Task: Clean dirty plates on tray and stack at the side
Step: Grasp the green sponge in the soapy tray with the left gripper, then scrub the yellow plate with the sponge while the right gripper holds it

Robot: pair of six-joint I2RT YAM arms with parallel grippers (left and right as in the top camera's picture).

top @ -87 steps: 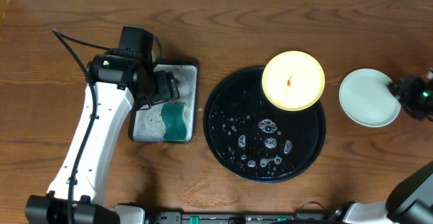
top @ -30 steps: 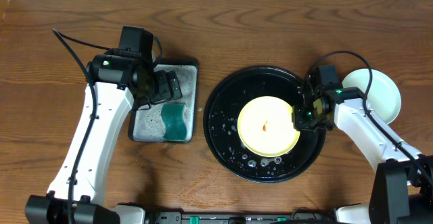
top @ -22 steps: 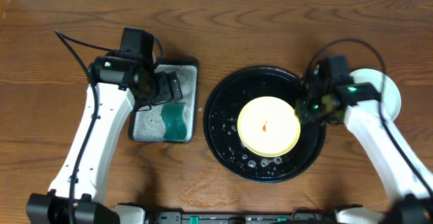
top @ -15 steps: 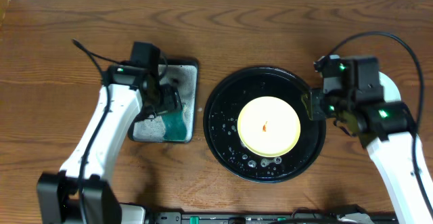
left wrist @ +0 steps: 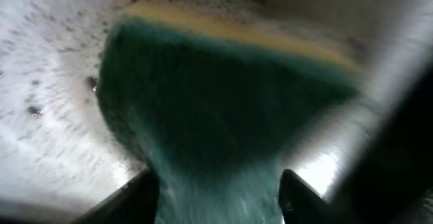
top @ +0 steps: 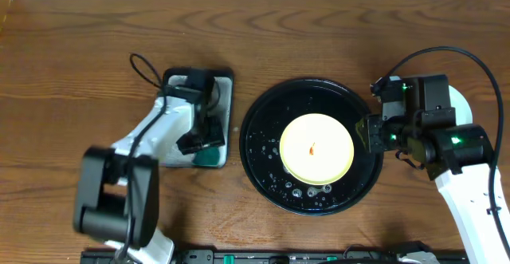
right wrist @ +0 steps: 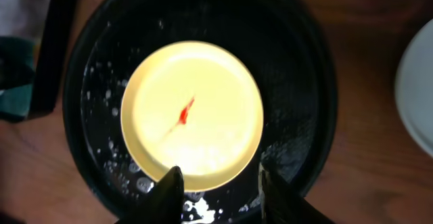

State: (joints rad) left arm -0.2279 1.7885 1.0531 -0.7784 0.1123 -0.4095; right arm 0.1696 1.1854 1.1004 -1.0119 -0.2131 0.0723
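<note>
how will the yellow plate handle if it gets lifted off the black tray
Probably slippery: suds and droplets dot the black tray around the yellow plate. Likely stiff and light, being small and shallow. It lies flat, so it should slide rather than roll or tip if pushed.

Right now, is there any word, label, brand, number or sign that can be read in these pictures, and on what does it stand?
None can be read.
The yellow plate carries only a red smear, no writing.
The black tray, the grey tray, the green sponge, the left arm and the right arm show no legible print.
</note>
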